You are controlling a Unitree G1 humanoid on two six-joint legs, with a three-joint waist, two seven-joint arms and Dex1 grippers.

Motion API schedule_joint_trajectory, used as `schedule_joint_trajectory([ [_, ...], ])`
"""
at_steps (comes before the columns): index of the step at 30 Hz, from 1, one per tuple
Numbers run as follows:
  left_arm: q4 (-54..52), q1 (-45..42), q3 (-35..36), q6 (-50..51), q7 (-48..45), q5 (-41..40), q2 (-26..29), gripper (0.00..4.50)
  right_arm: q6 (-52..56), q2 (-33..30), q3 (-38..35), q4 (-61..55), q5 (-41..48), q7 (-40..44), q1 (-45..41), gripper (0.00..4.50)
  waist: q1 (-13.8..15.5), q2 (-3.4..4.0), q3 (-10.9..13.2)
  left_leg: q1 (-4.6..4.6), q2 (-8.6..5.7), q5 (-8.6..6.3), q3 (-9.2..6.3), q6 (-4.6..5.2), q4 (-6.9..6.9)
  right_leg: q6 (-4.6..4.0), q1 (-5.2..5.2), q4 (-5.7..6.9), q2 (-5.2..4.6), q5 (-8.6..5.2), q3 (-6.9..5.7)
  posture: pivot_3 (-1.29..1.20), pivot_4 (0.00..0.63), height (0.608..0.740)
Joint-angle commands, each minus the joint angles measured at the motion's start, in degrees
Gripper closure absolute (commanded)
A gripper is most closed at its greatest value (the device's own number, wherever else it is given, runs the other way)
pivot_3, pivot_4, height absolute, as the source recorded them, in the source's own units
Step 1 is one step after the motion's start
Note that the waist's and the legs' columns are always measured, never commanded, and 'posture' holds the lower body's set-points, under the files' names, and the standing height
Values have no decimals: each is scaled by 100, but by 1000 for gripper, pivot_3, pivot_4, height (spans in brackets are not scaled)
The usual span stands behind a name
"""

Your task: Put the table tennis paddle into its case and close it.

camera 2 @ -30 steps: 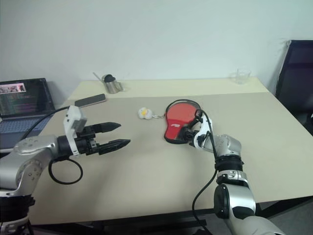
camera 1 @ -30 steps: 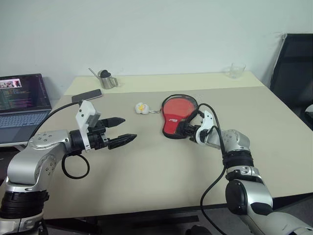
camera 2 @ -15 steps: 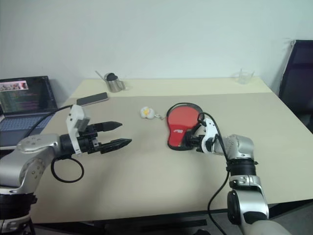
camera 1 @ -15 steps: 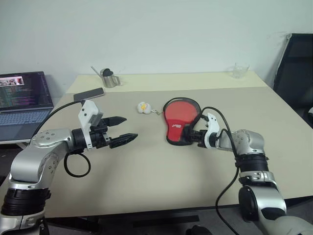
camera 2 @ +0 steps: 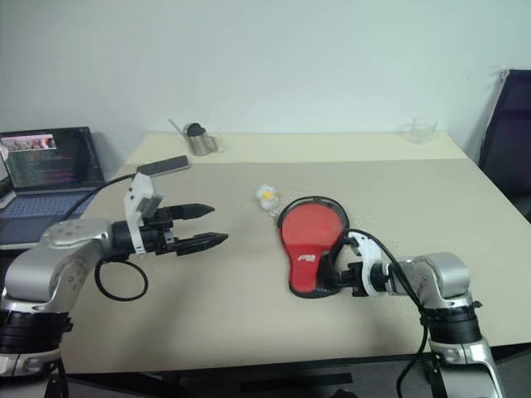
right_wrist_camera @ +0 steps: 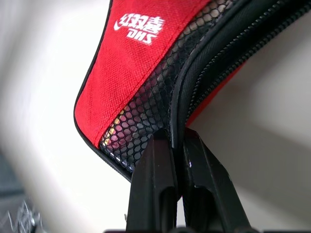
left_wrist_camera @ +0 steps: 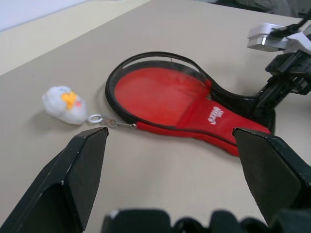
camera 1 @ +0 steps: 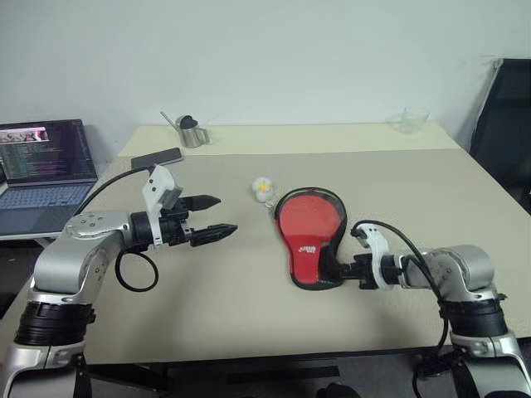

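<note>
Gripping the case [camera 1: 309, 236] by its narrow end, my right gripper [camera 1: 335, 269] is pinched tight on the black zip edge.

Item one, case: red face up with white logo, lying flat on the beige table [camera 1: 232, 307], round end towards the far side, zip edge standing open around the round end; I cannot tell whether the table tennis paddle is inside. Item two, keyring charm [camera 1: 263, 188]: small white and yellow, beside the round end, linked to the zip pull by a ring. Item three, my left gripper [camera 1: 211, 217]: fingers spread wide, holding nothing, hanging above the table well apart from the case on its left. Far edge: metal cup [camera 1: 190, 133], phone [camera 1: 157, 157], clear glass [camera 1: 412, 120]. Laptop [camera 1: 43, 166], open, off to the left.
</note>
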Motion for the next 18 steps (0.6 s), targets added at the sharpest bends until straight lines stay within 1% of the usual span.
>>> schedule_joint_trajectory([
  [1,27,-197,30,-160,-91,42,31,0,205,-162,262,-361,289,296,227,4477,-1,0,0,0,0,0,0,0,0,0,0,0,0,0,0,0,150,740],
  [5,87,-249,-11,-188,-143,77,23,0,179,-364,337,-682,434,503,458,4477,1,0,0,0,0,0,0,0,0,0,0,-1,0,0,0,0,150,740],
  [10,141,-284,-37,-212,-171,105,3,0,-56,-805,670,-1090,510,802,791,4477,13,-1,0,-2,0,-1,-4,1,0,0,4,-12,0,0,-4,0,150,740],
  [18,104,-289,-48,-189,-156,123,-45,0,-167,-938,740,-1279,630,1062,936,4477,14,-2,-1,-2,0,-2,-15,2,-1,1,12,-26,0,0,-12,0,150,740],
])
